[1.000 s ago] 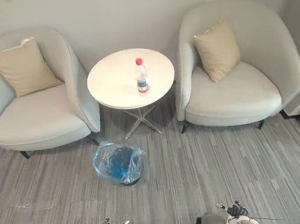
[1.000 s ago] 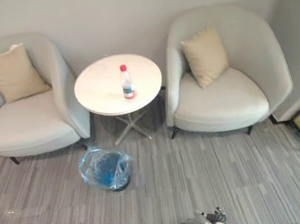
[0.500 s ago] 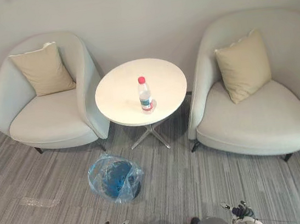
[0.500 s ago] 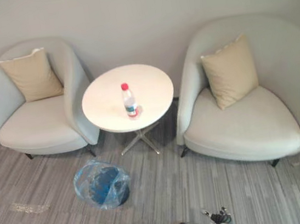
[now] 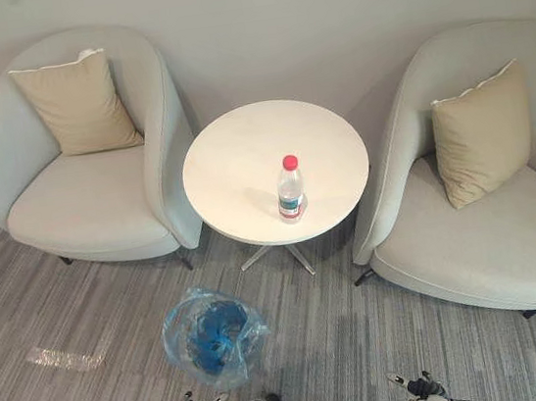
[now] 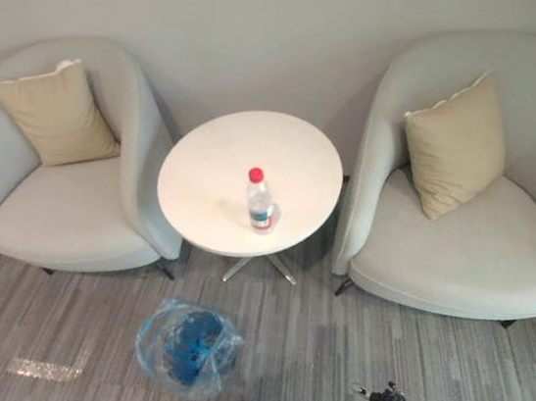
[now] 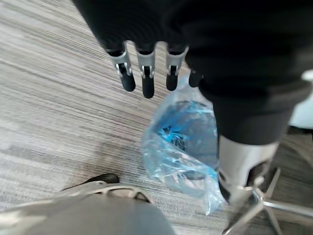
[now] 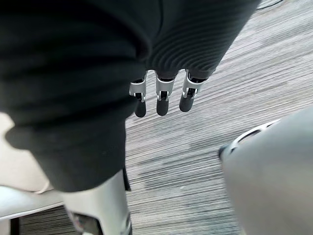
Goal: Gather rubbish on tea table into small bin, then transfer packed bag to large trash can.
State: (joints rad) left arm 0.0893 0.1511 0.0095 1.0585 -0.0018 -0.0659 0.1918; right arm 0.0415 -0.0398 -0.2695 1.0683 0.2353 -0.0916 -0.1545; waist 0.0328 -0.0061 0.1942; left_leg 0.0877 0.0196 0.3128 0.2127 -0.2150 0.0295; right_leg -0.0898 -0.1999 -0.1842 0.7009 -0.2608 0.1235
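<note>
Found the whole scene shifted against the earlier pictures: put down to camera movement during an approach, not to any movement of objects. Noted the round tabletop (image 5: 243, 159) and the small bin (image 5: 214, 334) now lower in the head views and nearer the robot.

Located the task's rubbish, a clear plastic bottle (image 5: 289, 188) with a red cap, upright on the tabletop, toward its near edge. Confirmed the same placing relative to the table as in the earlier pictures.

Located the small bin, lined with a blue see-through bag, on the grey floor (image 5: 84, 304) near the table's foot, on the robot's left, just ahead of the left hand (image 7: 146, 78). No rubbish made out inside; contents unclear through the crumpled bag.

Checked the left hand in its wrist view: fingers straight, hanging toward the floor, nothing held. Checked the right hand (image 8: 162, 100) likewise: fingers straight and relaxed, nothing held, bare floor beyond.

Recorded an armchair (image 5: 90, 199) and another armchair (image 5: 491, 240) flanking the table, each with a tan cushion.

Judged: approach under way, gathering not yet begun. Next step likely a reach to the bottle, then a drop into the bin.
</note>
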